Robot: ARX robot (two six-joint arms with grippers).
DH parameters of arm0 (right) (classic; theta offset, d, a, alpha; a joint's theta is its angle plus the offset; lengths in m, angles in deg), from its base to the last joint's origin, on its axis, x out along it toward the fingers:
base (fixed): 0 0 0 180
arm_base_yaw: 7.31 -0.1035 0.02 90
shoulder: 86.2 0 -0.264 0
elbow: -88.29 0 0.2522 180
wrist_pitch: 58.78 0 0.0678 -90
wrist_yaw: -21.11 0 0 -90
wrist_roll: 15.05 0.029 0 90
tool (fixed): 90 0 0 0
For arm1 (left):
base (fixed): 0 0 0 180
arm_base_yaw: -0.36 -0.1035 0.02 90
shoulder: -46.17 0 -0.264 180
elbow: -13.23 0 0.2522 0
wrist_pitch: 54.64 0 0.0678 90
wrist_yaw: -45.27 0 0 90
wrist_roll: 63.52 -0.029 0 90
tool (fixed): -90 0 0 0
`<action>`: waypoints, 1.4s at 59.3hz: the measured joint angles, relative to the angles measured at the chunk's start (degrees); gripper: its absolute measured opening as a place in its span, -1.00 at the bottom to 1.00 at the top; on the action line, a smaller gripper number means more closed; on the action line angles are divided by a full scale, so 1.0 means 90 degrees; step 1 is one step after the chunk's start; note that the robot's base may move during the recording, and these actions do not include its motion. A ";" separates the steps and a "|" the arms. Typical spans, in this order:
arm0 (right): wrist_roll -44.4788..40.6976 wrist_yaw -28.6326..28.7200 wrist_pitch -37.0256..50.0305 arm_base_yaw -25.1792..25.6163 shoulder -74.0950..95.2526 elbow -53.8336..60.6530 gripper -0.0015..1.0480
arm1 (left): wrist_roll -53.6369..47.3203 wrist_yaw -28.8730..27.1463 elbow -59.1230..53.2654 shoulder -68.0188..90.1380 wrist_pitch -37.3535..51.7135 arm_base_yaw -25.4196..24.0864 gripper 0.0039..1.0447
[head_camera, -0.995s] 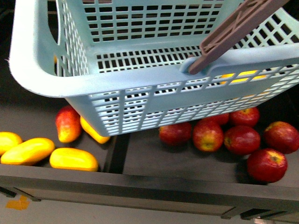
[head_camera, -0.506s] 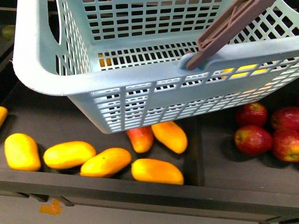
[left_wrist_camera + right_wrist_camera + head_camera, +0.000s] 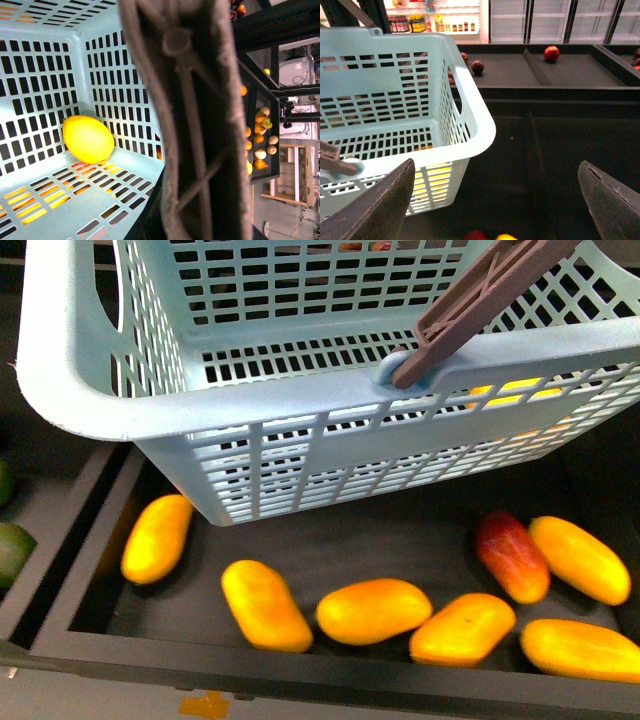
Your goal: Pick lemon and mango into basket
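Well, our right tool (image 3: 495,163) gapes wide and empty; the left tool holds the basket by its handle. With the lemon (image 3: 88,139) in the basket (image 3: 70,360), the red mango (image 3: 512,556) lies just beside plain yellow mangoes (image 3: 580,558), so we risk grabbing the wrong one.

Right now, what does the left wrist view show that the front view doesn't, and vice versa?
Only the left wrist view plainly shows the lemon, lying on the floor of the basket beside a wall. Only the front view shows the mango, red-skinned, lying among long yellow mangoes in the dark tray below the basket. Both views show the aqua basket and its brown handle.
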 joint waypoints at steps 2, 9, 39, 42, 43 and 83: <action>0.0000 0.0012 0.0000 0.0002 -0.0002 0.0000 0.83 | -0.0010 -0.0010 0.0000 0.0000 0.0000 0.0002 -0.92; -0.0002 0.0012 0.0000 0.0002 0.0002 0.0000 0.83 | -0.0015 -0.0005 0.0000 0.0000 0.0000 0.0000 -0.92; 0.1562 -0.2057 -0.3118 -0.0362 0.0318 -0.1035 0.83 | -0.0012 0.0041 0.0000 -0.0002 0.0000 -0.0002 -0.92; 0.2538 -0.2725 -0.4699 -0.0299 0.0420 -0.1486 0.83 | -0.0007 0.0066 0.0002 -0.0002 0.0002 0.0039 -0.92; 0.2764 -0.2773 -0.5073 -0.0236 0.0418 -0.1547 0.83 | -0.0010 0.0073 0.0002 -0.0002 0.0002 0.0044 -0.92; 0.0124 -0.0163 -0.2001 0.2980 0.4563 -0.1790 0.83 | -0.0010 0.0000 0.0000 -0.0002 0.0002 0.0012 -0.92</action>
